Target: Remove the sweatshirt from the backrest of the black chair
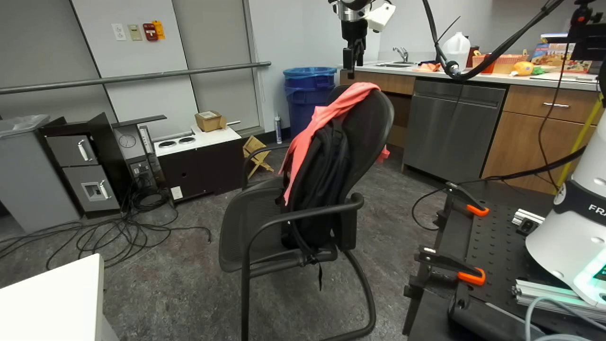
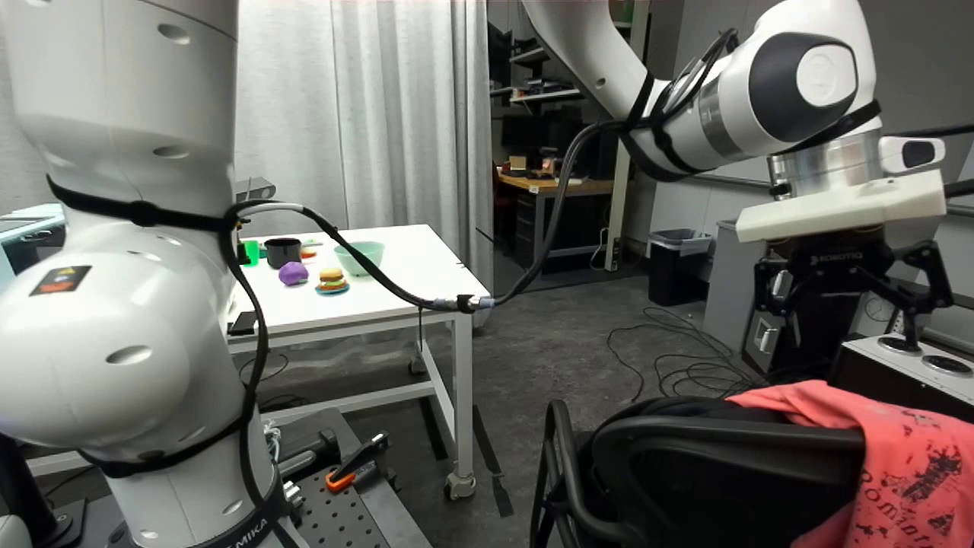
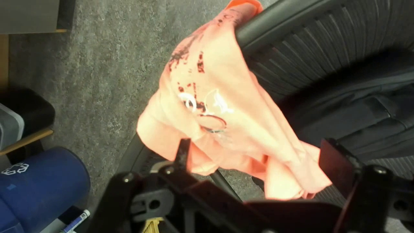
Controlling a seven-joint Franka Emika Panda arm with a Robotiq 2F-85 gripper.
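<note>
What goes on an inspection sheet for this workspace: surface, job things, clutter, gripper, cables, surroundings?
Surface: grey floor under the black chair.
Job things: coral sweatshirt draped over the chair's backrest.
Clutter: black bag against the backrest.
Gripper: open, above the sweatshirt; nothing seen held.
Cables: black cable strapped to the arm; more cables tangled on the floor.
Surroundings: blue bin; white table bearing a toy burger.

A printed coral sweatshirt (image 3: 220,81) drapes over the backrest (image 3: 291,61) of the black chair (image 3: 349,32), apart from a blue recycling bin (image 3: 45,184). The tool (image 3: 258,155) gapes wide.
</note>
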